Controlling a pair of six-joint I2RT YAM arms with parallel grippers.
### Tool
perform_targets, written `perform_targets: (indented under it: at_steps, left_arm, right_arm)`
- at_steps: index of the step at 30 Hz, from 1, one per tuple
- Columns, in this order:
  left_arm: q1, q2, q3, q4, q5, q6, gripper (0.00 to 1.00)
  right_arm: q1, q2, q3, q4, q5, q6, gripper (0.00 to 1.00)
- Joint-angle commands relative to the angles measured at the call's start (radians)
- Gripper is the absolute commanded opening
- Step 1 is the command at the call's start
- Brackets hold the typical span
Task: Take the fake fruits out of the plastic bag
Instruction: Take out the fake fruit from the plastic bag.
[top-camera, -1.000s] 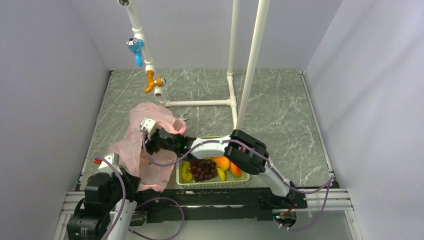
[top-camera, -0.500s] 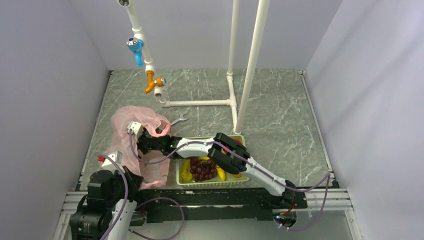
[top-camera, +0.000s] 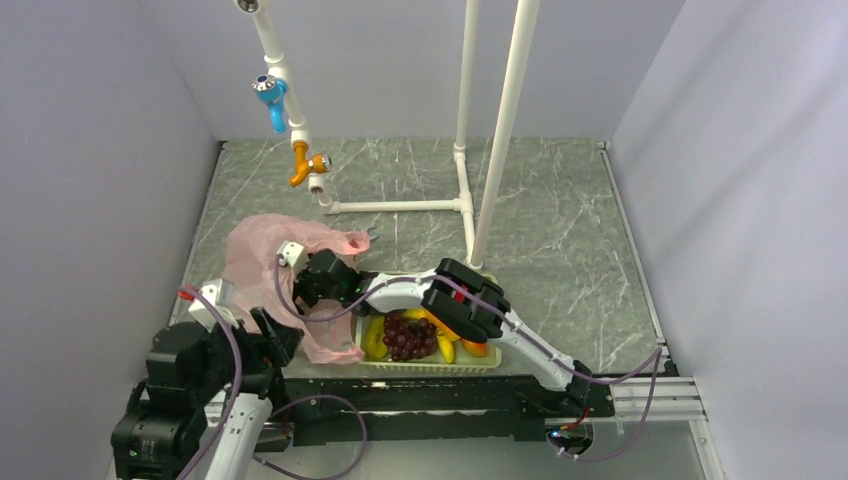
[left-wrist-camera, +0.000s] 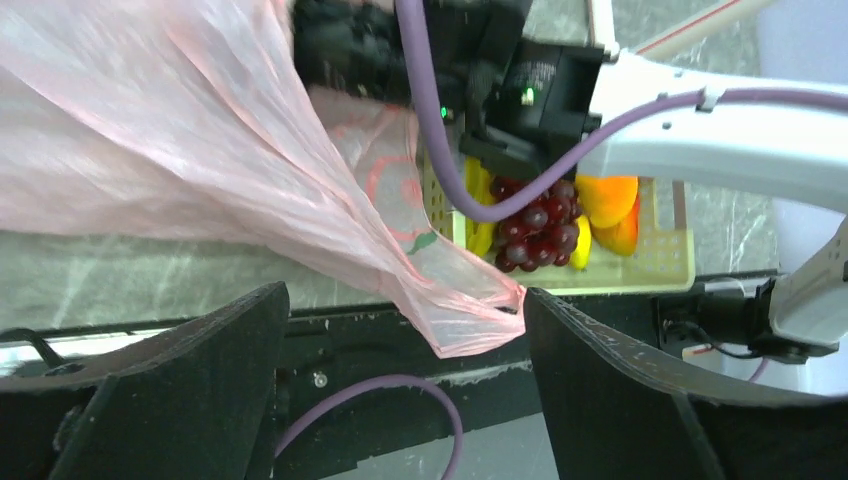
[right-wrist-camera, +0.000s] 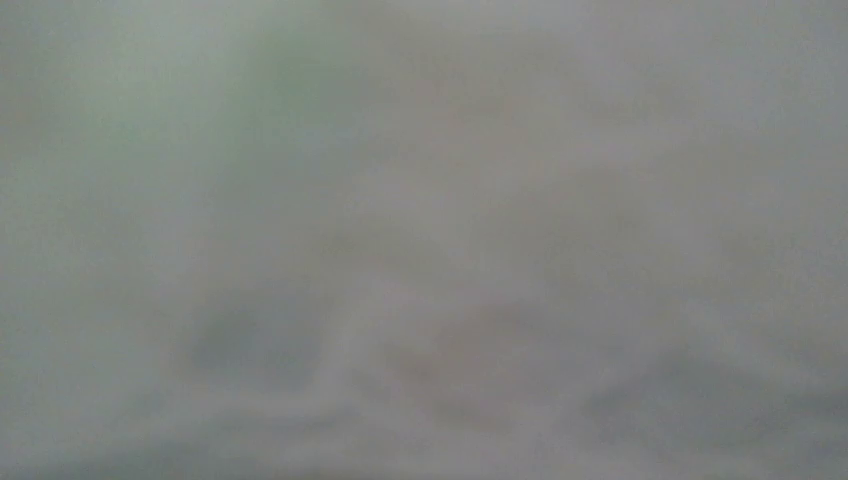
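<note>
Reaching across from the right, your right gripper (top-camera: 303, 283) is buried in the plastic bag (top-camera: 262, 262). Pink film hides its fingers and its wrist view is a grey blur, so you cannot tell how they stand. Your left gripper (left-wrist-camera: 405, 300) gapes wide, the bag's near corner hanging between its fingers (left-wrist-camera: 190, 390), neither closed on it. Grape bunch (left-wrist-camera: 537, 222) and yellow piece (left-wrist-camera: 482, 238) lie in the pale green basket (left-wrist-camera: 655, 268), just beside the bag.

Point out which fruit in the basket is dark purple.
The grape bunch, a knobbly cluster in the middle of the basket; beside it lie only yellow pieces and orange fruit.
</note>
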Motion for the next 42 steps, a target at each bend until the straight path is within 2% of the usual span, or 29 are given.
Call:
perform_targets:
  at_steps: [1,5,10,14,16,17,19,21,26,28,30,34,35,37,42]
  left_arm:
    - [0.0,0.142,0.151,0.064,-0.113,0.048,0.95]
    - [0.0,0.25,0.153,0.102,-0.268,0.086,0.96]
    - [0.0,0.318,0.055,0.21,-0.492,0.109,0.82]
    - [0.024,0.4,0.054,0.232,-0.579,0.109,0.81]
    - [0.08,0.429,0.037,0.286,-0.514,0.124,0.94]
    - [0.168,0.463,0.03,0.308,-0.435,0.125,0.99]
    - [0.319,0.535,-0.003,0.336,-0.248,0.116,0.99]
    - [0.446,0.579,-0.068,0.392,-0.13,0.098,0.99]
    - [0.681,0.594,-0.189,0.519,-0.1,-0.013,0.99]
    - [0.726,0.626,-0.228,0.581,-0.1,-0.034,0.99]
    - [0.776,0.663,-0.266,0.647,-0.093,-0.048,0.99]
    - [0.811,0.814,-0.256,0.735,-0.015,0.036,0.98]
    - [0.811,0.866,-0.241,0.747,0.016,0.071,0.96]
    - [0.811,0.978,-0.204,0.75,0.064,0.141,0.86]
    - [0.807,1.188,-0.176,0.802,0.137,0.168,0.75]
  right_arm:
    - [-0.033,-0.142,-0.125,0.076,0.02,0.026,0.91]
    - [-0.035,-0.177,-0.145,0.066,-0.016,0.032,0.92]
    - [-0.034,-0.202,-0.159,0.072,-0.049,0.057,0.94]
    - [-0.034,-0.224,-0.182,0.091,-0.073,0.074,0.95]
    - [-0.033,-0.231,-0.191,0.095,-0.072,0.072,0.95]
    - [-0.032,-0.234,-0.195,0.097,-0.068,0.07,0.95]
    - [-0.034,-0.24,-0.202,0.096,-0.06,0.066,0.95]
    - [-0.032,-0.251,-0.21,0.097,-0.061,0.064,0.95]
    - [-0.032,-0.268,-0.231,0.114,-0.131,0.05,0.96]
    - [-0.035,-0.259,-0.231,0.122,-0.119,0.059,0.98]
    - [-0.045,-0.251,-0.23,0.124,-0.179,0.034,0.98]
    - [-0.039,-0.229,-0.185,0.076,-0.266,-0.027,0.98]
    - [-0.036,-0.22,-0.173,0.065,-0.269,-0.038,0.99]
    - [-0.032,-0.197,-0.138,0.031,-0.277,-0.075,0.99]
    - [-0.022,-0.149,-0.068,-0.021,-0.227,-0.132,1.0]
